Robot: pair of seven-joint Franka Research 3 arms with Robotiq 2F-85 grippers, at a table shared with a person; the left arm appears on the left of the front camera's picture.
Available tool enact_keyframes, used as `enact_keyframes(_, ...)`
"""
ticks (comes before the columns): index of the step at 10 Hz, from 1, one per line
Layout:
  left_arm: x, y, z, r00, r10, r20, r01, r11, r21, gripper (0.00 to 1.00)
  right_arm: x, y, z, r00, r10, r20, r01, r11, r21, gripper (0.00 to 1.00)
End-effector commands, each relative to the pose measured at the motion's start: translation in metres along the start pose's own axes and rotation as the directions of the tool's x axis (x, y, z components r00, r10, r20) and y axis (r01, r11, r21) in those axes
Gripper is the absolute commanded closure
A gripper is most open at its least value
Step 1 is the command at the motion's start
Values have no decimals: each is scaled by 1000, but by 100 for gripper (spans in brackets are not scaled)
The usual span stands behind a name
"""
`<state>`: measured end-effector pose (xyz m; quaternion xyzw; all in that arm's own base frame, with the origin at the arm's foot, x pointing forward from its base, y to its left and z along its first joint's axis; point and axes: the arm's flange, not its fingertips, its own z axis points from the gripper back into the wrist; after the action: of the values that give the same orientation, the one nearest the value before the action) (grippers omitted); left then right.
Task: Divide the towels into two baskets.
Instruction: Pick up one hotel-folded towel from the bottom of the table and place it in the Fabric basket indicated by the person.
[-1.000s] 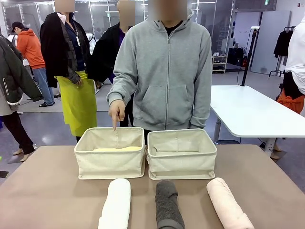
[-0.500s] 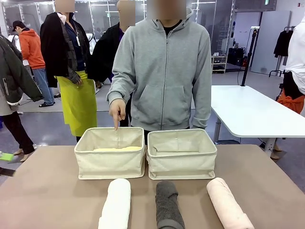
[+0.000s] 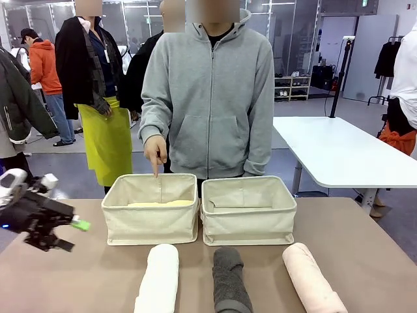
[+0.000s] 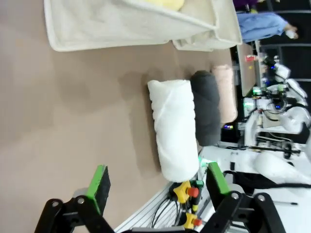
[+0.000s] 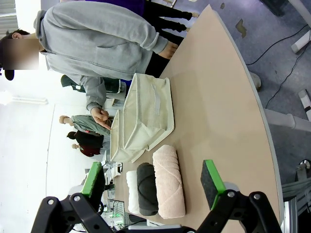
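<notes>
We are watching the left gripper (image 3: 73, 236) hanging near the left basket (image 3: 150, 225) (yellow towel (image 3: 159, 203) inside), fingers spread wide. The right gripper (image 5: 153, 178) is gaping too. A hand (image 3: 155, 149) is pointing at that basket.

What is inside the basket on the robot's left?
A pale yellow towel lies inside the left basket; only its top shows above the front wall, which hides the rest and the floor.

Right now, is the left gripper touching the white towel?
Apart. In the front view the left gripper is well to the left of the white towel, its jaws open and empty, with bare table between them.
</notes>
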<state>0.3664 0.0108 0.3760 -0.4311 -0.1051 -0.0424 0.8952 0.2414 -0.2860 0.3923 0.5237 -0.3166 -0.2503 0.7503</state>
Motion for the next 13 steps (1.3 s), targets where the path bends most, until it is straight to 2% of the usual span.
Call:
enact_keyframes(1,-15,-28,-51,1000,13,-18,-13,999,42,0,-1,2,1,1000,-3,9,3,1000,11,0)
enact_keyframes(3,-2,-47,-91,998,7,-63,-2,997,82,0,-1,2,1,1000,-3,9,3,1000,11,0)
enact_keyframes(5,-7,-58,-126,997,38,-73,-28,991,132,0,-1,2,1,1000,-3,9,3,1000,11,0)
enact_keyframes(8,-16,-68,-155,998,22,-56,-14,989,145,0,-1,2,1,1000,-3,9,3,1000,11,0)
enact_keyframes(9,-20,-70,-164,996,42,-81,-33,992,118,0,-1,2,1,1000,-3,9,3,1000,11,0)
enact_keyframes(13,-33,-75,-196,993,21,-116,-3,988,154,0,-1,2,1,1000,-3,9,3,1000,11,0)
